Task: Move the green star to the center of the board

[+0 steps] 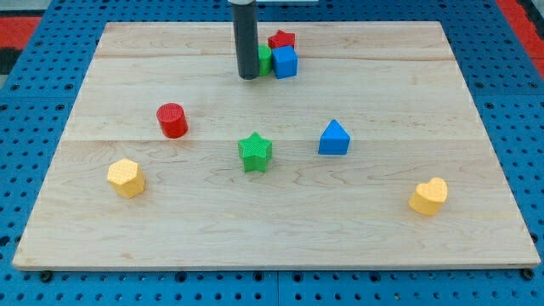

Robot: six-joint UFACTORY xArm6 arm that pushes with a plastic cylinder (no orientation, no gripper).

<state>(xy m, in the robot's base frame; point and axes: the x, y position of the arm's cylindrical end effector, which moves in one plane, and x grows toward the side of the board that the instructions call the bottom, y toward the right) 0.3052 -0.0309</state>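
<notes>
The green star (255,152) lies near the middle of the wooden board (408,102), a little toward the view's bottom. My tip (248,76) stands near the view's top, well above the star. It is right beside a green block (265,59), which the rod partly hides. A blue triangle (334,138) sits just to the right of the star.
A blue cube (285,62) and a red star (281,40) cluster with the green block at the top. A red cylinder (172,120) is at the left. A yellow hexagon (126,178) is at the lower left. A yellow heart (429,196) is at the lower right.
</notes>
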